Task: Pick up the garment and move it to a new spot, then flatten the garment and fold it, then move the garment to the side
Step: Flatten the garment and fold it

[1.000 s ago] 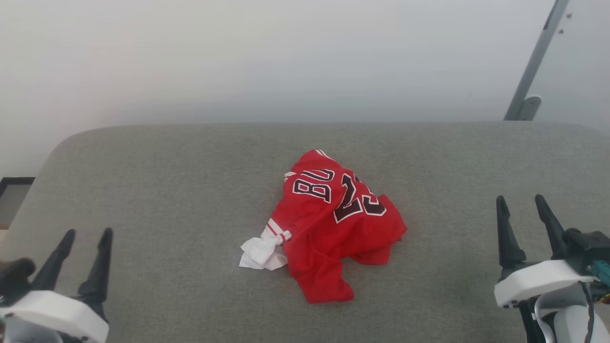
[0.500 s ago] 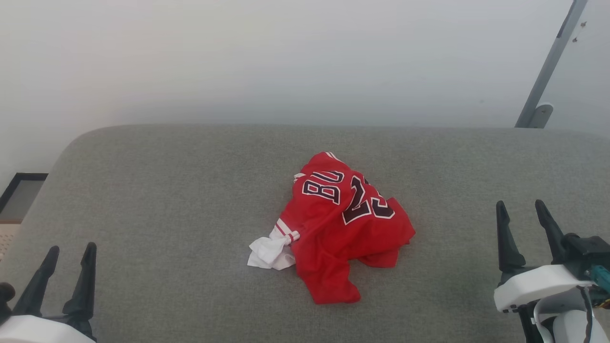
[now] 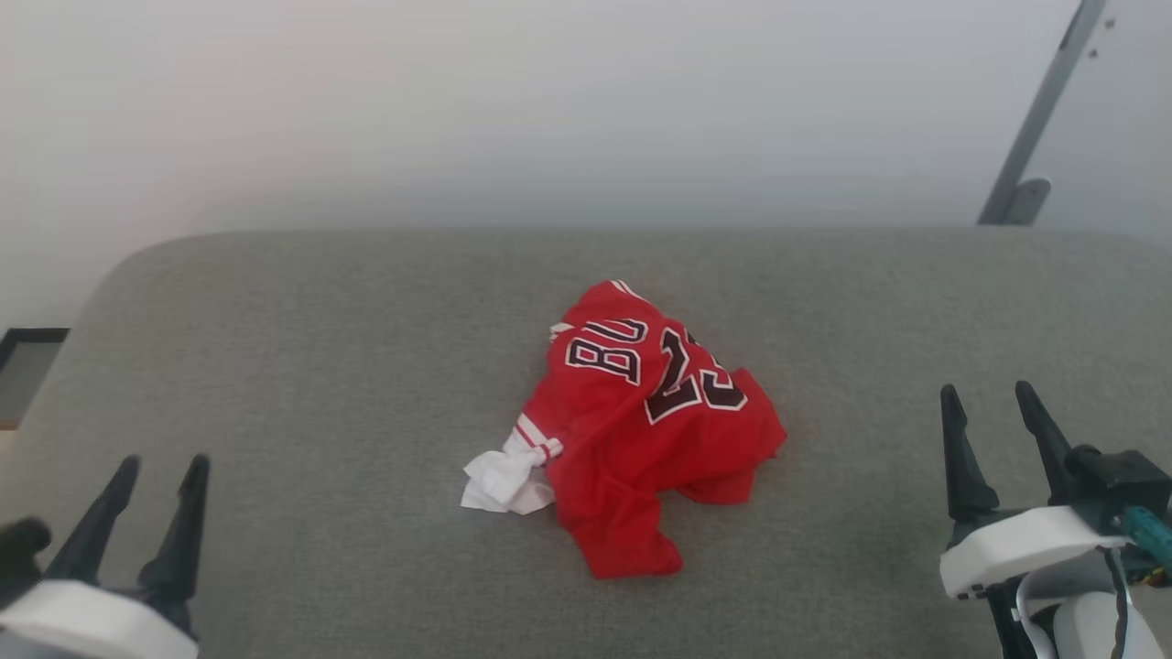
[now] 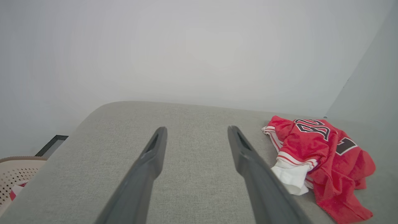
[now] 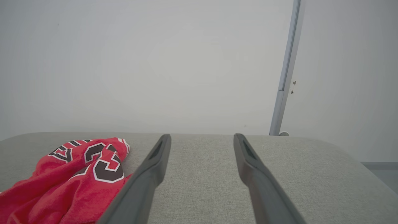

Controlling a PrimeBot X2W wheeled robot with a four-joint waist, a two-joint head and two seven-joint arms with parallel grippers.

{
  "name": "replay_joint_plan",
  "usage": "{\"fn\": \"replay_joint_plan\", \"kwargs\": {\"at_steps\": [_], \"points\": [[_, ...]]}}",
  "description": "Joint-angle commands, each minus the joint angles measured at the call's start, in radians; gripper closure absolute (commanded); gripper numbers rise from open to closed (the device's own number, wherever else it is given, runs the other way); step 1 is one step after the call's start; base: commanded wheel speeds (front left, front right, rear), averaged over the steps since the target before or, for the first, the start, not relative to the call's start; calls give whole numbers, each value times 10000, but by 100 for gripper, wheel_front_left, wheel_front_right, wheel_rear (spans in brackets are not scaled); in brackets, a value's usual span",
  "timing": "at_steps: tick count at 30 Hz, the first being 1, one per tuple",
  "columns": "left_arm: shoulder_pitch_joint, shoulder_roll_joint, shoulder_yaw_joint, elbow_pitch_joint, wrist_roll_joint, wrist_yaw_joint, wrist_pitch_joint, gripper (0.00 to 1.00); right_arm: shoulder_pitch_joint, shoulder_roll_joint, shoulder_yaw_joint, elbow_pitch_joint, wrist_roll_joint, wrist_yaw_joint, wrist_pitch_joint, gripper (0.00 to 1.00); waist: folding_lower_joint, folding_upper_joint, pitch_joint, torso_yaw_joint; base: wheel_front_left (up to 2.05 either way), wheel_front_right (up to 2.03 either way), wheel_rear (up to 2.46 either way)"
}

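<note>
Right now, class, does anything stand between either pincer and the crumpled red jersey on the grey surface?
Nothing visible does. The left pincer and the right pincer are open, each apart from the jersey, with just grey surface between them and it.

Folds in the garment (image 3: 641, 430) hide part of its lettering, the right wrist view crops one end, and a beige basket (image 4: 12, 174) runs off the left wrist view.
</note>
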State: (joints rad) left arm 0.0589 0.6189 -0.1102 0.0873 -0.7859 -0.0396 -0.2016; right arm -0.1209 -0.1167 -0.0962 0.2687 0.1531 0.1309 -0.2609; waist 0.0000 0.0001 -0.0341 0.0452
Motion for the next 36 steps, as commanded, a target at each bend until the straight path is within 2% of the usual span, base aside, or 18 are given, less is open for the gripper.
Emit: {"fn": "replay_joint_plan", "kwargs": {"at_steps": [1,10,20,29,36], "points": [[-240,-27,-68,-96,-47,-55,159,0,-121,19,22,-52,-11,-3,-61,0,0,-1,163,-157,0,0,0],[-1267,181,-654,-626,-387,-328,1456,0,-566,129,87,-300,-141,-3,-60,0,0,-1,1107,-849,0,0,0],[-2704,184,-1908,-514,-543,-514,3677,0,-1039,359,115,-467,-223,-3,-60,0,0,-1,2272,-1661,0,0,0],[-3556,6,-2969,494,-722,-135,6048,0,-1252,482,98,-476,-283,-3,-61,0,0,-1,2734,-1967,0,0,0],[-4079,-208,-3573,1397,-592,65,7139,0,-1355,527,74,-430,-346,-3,-61,0,0,-1,2870,-1946,0,0,0]]}}
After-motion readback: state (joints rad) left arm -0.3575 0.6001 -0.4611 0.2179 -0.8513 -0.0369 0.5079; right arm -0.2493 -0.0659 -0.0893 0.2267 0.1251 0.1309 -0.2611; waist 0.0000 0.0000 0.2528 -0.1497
